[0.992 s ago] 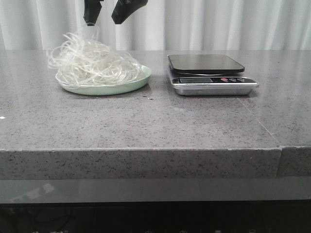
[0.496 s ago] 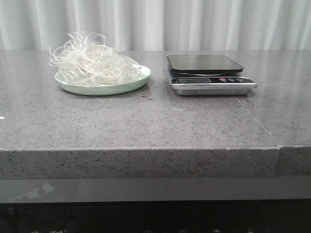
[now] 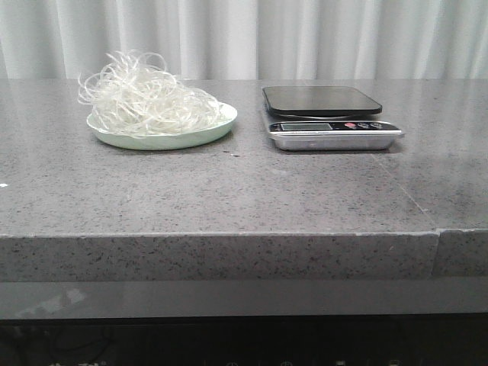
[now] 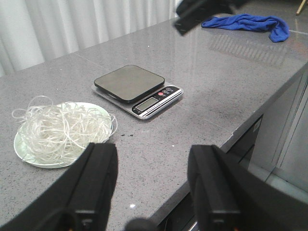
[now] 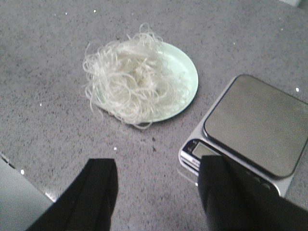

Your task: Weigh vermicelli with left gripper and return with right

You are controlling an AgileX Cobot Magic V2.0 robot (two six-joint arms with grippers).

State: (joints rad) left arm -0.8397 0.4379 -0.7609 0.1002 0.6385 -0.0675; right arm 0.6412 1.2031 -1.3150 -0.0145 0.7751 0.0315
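Matte black left gripper (image 4: 153, 185), broad blocky fingers (image 4: 96, 180), seemingly unmarked

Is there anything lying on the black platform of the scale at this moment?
No, the scale platform is bare in the front view, and the vermicelli lies heaped on the pale green plate beside it.

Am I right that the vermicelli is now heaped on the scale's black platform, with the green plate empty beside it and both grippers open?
Not quite. The vermicelli is heaped on the green plate, and the scale platform beside it is bare, as the front view shows. The left gripper and right gripper are indeed open.
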